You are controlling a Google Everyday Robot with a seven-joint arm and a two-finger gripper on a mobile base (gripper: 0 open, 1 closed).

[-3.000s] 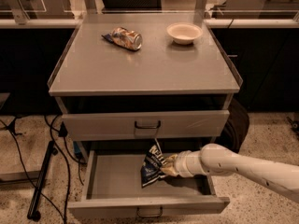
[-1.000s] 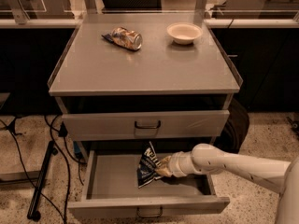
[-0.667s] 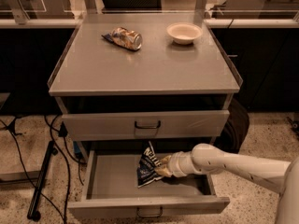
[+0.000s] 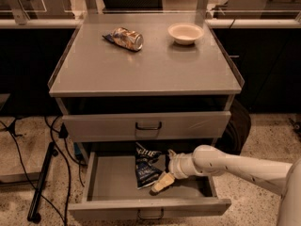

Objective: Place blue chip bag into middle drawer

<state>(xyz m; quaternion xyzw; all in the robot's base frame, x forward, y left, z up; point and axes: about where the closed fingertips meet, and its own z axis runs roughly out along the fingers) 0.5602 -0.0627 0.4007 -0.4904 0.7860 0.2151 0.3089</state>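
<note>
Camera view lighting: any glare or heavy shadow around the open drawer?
Camera view: warm, dim light. The back of the open drawer lies in shadow under the closed drawer above, darkening the top of the chip bag. The hand, inside the drawer beside the bag, is well lit. Glare only as glints on the crushed can on the cabinet top.
</note>
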